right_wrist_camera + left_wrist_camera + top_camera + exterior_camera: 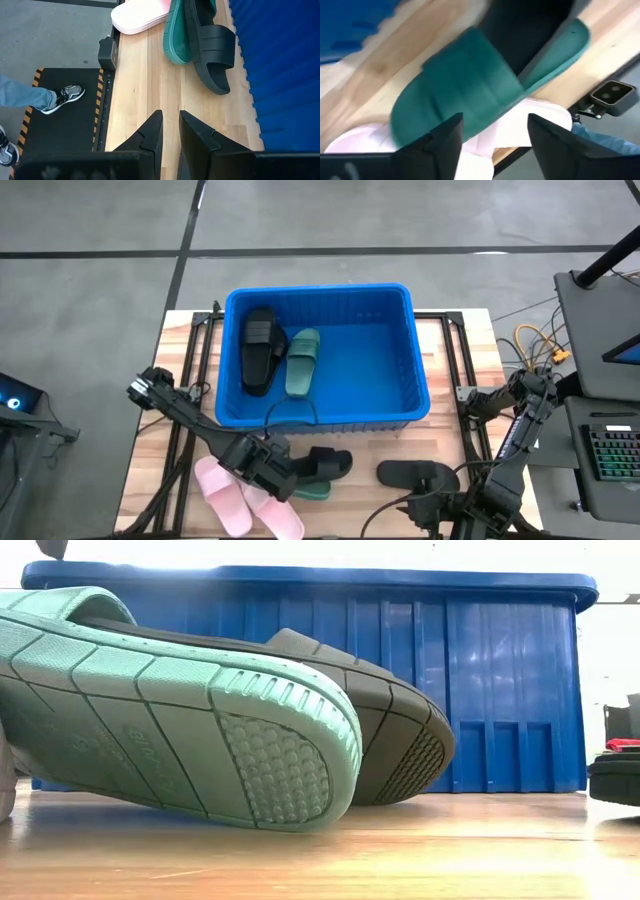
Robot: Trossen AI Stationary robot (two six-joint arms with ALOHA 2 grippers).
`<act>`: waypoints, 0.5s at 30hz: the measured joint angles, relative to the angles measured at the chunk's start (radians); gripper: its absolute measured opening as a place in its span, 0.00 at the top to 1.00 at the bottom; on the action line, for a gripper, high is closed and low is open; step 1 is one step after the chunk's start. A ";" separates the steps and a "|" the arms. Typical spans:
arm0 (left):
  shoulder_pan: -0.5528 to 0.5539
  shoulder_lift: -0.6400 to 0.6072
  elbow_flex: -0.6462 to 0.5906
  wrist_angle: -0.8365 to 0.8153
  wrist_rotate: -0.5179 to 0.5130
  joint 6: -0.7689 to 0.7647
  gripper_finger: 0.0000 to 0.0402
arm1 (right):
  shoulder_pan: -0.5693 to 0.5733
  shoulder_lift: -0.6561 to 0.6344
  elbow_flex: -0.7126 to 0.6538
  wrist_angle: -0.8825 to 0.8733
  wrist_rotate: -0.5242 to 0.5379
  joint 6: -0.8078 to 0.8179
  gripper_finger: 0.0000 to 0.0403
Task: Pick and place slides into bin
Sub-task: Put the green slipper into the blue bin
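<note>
Large blue bin (pixel 415 370) at the middle of the wooden table (pixel 455 445), used here as the landmark. Inside the bin, against its left wall: a black slide (pixel 259 348) and, just beside it toward the centre, a dark green slide (pixel 302 362).

Outside the bin, along its front wall: a second dark green slide (pixel 470 80) near the left front corner, tilted up on edge with a black slide (pixel 212 45) leaning against it, sole lifted off the wood as seen from table height. Two light pink slides (pixel 245 498) farther out from the bin's left front corner, touching each other, one tucked partly under the green slide. One more black slide (pixel 418 474) lying flat off the bin's right front corner, apart from the rest.

Left gripper (pixel 492 137) low over the green slide by the front wall, fingers spread apart, nothing clamped between them. Right gripper (pixel 170 132) off the bin's right front corner, above bare wood, fingers nearly together with a narrow gap, holding nothing.
</note>
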 joint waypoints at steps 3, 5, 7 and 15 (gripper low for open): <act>-0.013 -0.002 -0.002 -0.045 0.000 -0.017 0.42 | 0.000 0.000 0.000 0.000 0.000 -0.001 0.87; -0.021 -0.002 -0.006 -0.064 -0.002 -0.021 0.40 | 0.000 0.000 0.000 -0.001 0.000 -0.004 0.87; -0.025 -0.003 -0.021 -0.064 -0.005 -0.025 0.39 | 0.000 0.000 0.000 -0.002 0.000 -0.004 0.87; -0.033 -0.037 -0.157 0.044 -0.006 -0.075 0.38 | 0.000 0.000 0.000 -0.002 0.000 -0.004 0.87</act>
